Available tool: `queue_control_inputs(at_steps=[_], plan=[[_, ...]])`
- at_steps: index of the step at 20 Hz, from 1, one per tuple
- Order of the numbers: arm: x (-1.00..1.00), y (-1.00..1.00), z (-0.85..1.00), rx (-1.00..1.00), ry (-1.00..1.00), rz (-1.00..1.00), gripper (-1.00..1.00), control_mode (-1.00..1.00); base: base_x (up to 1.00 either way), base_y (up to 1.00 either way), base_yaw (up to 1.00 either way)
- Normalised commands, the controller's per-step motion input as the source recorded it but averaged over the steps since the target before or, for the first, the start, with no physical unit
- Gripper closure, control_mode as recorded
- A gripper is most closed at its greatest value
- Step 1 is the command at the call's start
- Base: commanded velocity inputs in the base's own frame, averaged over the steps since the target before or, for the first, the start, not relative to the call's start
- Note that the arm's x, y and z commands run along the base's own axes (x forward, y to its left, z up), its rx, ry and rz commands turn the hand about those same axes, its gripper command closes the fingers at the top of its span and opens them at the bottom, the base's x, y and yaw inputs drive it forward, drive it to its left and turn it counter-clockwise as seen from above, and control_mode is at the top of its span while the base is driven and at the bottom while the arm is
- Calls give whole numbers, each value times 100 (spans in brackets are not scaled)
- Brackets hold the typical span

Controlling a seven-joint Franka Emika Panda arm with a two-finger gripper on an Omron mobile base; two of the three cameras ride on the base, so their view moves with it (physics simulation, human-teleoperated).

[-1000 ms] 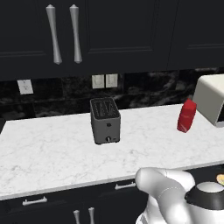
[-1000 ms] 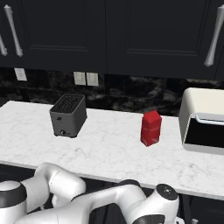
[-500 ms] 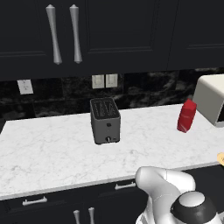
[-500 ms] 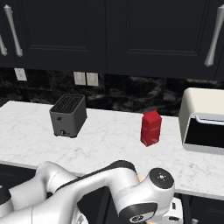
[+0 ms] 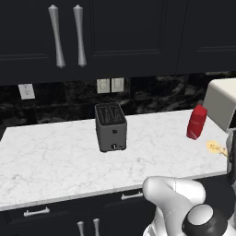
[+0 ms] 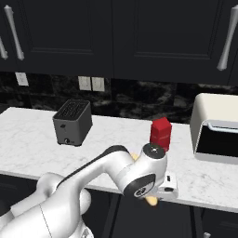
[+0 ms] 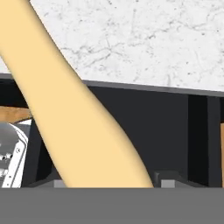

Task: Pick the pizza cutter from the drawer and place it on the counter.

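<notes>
The pizza cutter (image 7: 83, 118) is in the gripper (image 7: 107, 183): in the hand view its tapered tan handle runs from between the finger tips at the bottom up and away to the upper left, so its long axis lies across the gripper's own line of sight, slanted a little to one side. The fingers look closed onto the handle's lower end, though the contact itself sits at the very bottom edge of the view.

In the right base view a tan tip of the cutter (image 6: 152, 200) pokes out below the hand, just in front of the tabletop's front edge (image 6: 204, 204). In the left base view the tan wheel end (image 5: 215, 147) shows over the marble near the right edge, beside the red carton (image 5: 197, 122).

Beyond the handle, the hand view shows the white marble tabletop (image 7: 144, 39) above a dark drawer opening. By my reading the tool is clear of the drawer and must travel forward over the edge, then down onto bare marble, short of the carton and well away from the toaster (image 5: 110, 126).
</notes>
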Motion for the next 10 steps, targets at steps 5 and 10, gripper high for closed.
queue_control_inputs(at_steps=[5,10], plan=[[100,75,0,0,0,17,100,-100,0,0,0],[90,73,3,0,-1,23,100,-100,0,0,0]])
